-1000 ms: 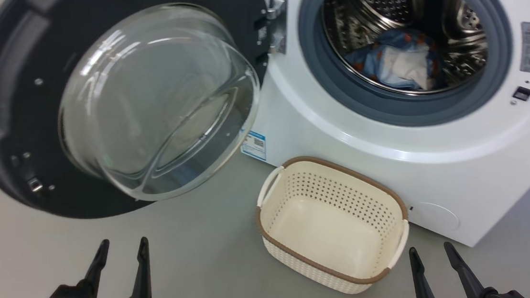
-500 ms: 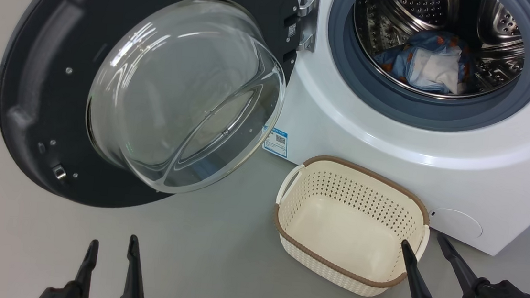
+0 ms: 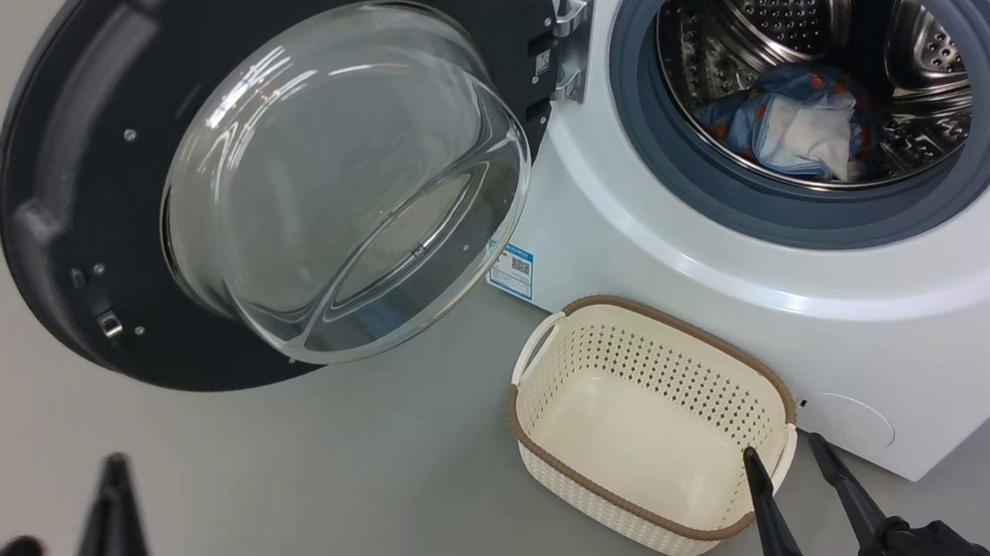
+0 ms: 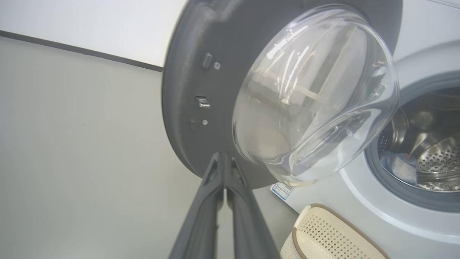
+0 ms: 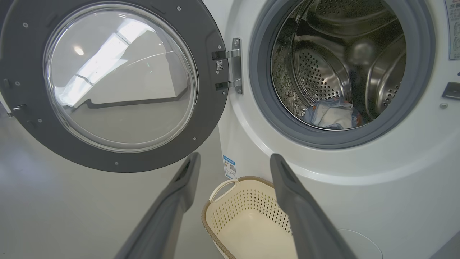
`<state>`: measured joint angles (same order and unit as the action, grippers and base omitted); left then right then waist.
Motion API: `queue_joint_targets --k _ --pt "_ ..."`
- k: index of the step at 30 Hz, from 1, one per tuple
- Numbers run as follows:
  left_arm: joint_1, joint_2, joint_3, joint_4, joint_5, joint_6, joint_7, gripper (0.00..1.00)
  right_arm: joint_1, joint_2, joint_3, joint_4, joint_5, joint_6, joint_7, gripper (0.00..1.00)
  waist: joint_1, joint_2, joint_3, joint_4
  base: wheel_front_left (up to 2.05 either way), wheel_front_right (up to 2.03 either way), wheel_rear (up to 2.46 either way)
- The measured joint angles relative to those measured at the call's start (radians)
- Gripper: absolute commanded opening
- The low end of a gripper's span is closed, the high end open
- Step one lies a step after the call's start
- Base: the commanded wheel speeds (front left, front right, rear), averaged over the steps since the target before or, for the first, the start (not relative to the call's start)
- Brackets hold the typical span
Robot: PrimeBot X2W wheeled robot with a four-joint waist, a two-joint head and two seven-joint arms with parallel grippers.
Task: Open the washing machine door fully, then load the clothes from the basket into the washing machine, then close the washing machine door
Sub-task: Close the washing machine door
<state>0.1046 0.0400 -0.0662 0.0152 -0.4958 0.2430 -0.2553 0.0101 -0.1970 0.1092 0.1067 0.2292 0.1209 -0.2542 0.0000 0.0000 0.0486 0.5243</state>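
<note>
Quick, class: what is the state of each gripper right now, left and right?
Left gripper: shut, holding nothing.
Right gripper: open, holding nothing.

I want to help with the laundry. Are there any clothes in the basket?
No, the basket shows just its bare cream bottom, and the clothes lie inside the washing machine.
</note>
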Motion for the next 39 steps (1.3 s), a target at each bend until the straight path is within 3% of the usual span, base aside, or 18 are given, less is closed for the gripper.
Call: queue_joint_targets --k 3,6,11,15,18,23,27,33,39 --pt "-0.002 -0.002 0.115 -0.008 -0.07 -0.013 0.0 0.0 0.001 0.006 0.0 0.001 0.0 0.0 0.0 1.0 0.0 0.0 -0.008 -0.003 0.0 0.0 0.0" --pt "-0.015 -0.003 0.264 0.01 -0.155 -0.057 0.0 0.0 0.002 0.012 0.002 0.002 0.0 0.0 0.0 1.0 0.0 0.0 -0.016 -0.007 0.0 0.0 0.0" --pt "-0.128 -0.007 0.511 0.11 -0.204 -0.18 -0.001 0.0 0.004 0.025 0.01 0.007 0.0 0.0 0.0 1.0 0.0 0.0001 -0.033 -0.019 0.0 0.0 0.0" --pt "-0.255 0.039 0.641 0.249 -0.231 -0.25 -0.001 0.0 0.007 0.036 0.016 0.011 0.001 0.0 0.0 1.0 0.0 0.0001 -0.048 -0.031 0.0 0.0 0.0" --pt "-0.376 0.1 0.715 0.389 -0.354 -0.277 0.024 0.0 0.013 0.04 0.02 0.013 0.001 0.0 0.0 1.0 0.0 0.0 -0.056 -0.039 0.0 0.0 0.0" --pt "-0.528 0.258 0.76 0.545 -0.433 -0.316 0.092 0.0 0.016 0.042 0.036 0.019 0.006 0.0 0.0 1.0 0.0001 0.0 -0.06 -0.063 0.0 0.0 0.0" --pt "-0.651 0.347 0.764 0.681 -0.481 -0.3 0.183 0.0 0.024 0.039 0.053 0.026 0.012 0.0 0.0 1.0 0.0 0.0 -0.064 -0.085 0.0 0.0 0.0" --pt "-0.778 0.412 0.747 0.781 -0.505 -0.278 0.27 0.0 0.032 0.039 0.069 0.035 0.017 0.0 0.0 1.0 0.0 0.0 -0.066 -0.117 0.0 0.0 0.0" --pt "-0.877 0.436 0.677 0.844 -0.502 -0.269 0.356 0.0 0.032 0.037 0.082 0.042 0.02 0.0 0.0 1.0 0.0 0.0 -0.065 -0.156 0.0 0.0 0.0"
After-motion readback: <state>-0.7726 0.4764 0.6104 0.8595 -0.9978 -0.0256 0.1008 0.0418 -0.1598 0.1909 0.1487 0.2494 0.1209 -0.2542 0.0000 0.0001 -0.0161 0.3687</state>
